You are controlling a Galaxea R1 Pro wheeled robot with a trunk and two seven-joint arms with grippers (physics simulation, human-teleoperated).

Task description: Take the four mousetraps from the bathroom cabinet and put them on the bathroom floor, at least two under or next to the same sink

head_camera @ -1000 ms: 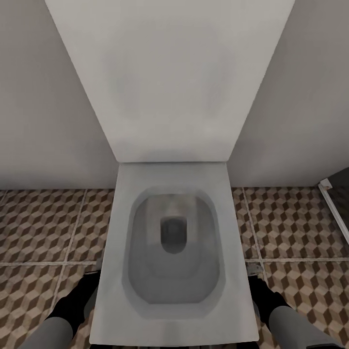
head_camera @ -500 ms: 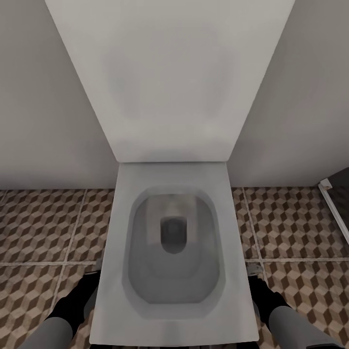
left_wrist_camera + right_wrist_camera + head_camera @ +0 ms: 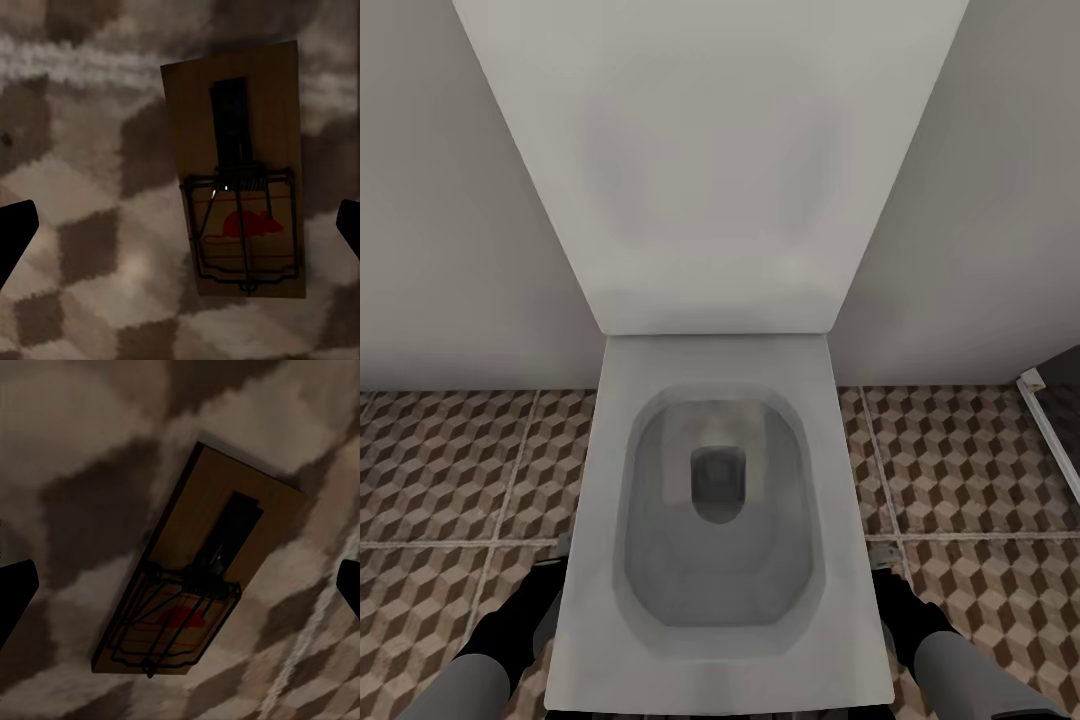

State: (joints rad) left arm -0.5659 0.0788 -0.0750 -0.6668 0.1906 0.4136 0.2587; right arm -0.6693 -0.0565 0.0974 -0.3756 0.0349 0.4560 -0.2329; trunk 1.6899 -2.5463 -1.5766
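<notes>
Both arms hang low beside the white square toilet (image 3: pixel 715 520). Each spread claw, left (image 3: pixel 180 229) and right (image 3: pixel 180 589), hovers over a brown wooden mousetrap (image 3: pixel 240 172) (image 3: pixel 199 585) lying flat on the cube-patterned tile floor (image 3: pixel 75 187)

We see a smooth, matt white ceramic-looking toilet (image 3: pixel 720 560) at six o'clock on matt cube-patterned brown and beige floor tiles (image 3: pixel 450 470) with pale grout. Each wrist view shows a flat rectangular mousetrap of pale brown bare wood with thin dark metal wire (image 3: pixel 240 172) (image 3: pixel 199 592) lying on those tiles.
</notes>
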